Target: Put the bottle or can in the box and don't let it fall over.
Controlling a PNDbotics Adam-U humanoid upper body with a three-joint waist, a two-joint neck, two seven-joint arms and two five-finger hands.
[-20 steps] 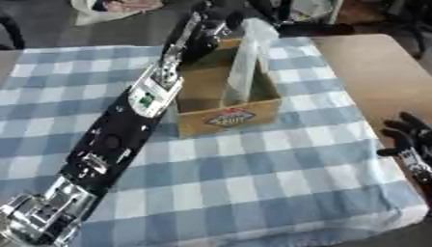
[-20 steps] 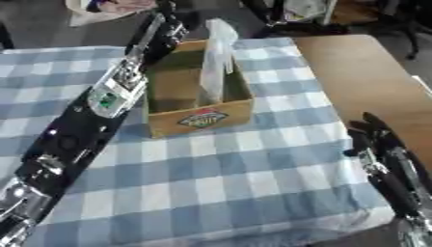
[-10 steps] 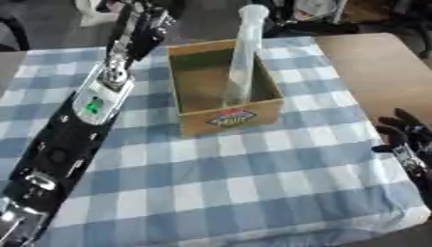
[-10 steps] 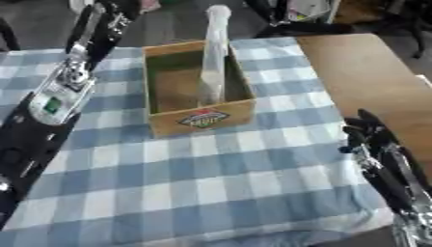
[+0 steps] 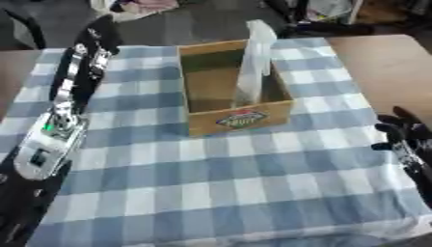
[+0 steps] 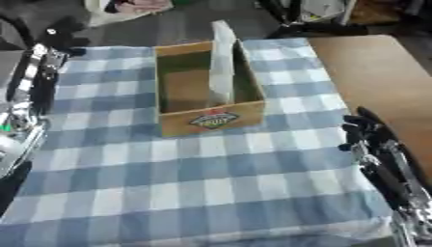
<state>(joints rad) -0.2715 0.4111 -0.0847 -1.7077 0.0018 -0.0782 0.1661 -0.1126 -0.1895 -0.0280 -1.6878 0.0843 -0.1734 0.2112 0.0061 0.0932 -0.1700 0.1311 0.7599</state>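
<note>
Right robot hand [image 6: 364, 132] fingers relaxed at table edge, clear bottle [image 5: 255, 62] upright inside cardboard box [image 5: 239, 119], checked cloth [image 5: 219, 183] beneath

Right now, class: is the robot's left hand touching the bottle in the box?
Apart. The left eye view shows checked cloth between the left hand and the bottle.

translucent plastic bottle [image 5: 256, 62], cardboard box [image 5: 236, 116], checked cloth [image 5: 219, 183]
</note>
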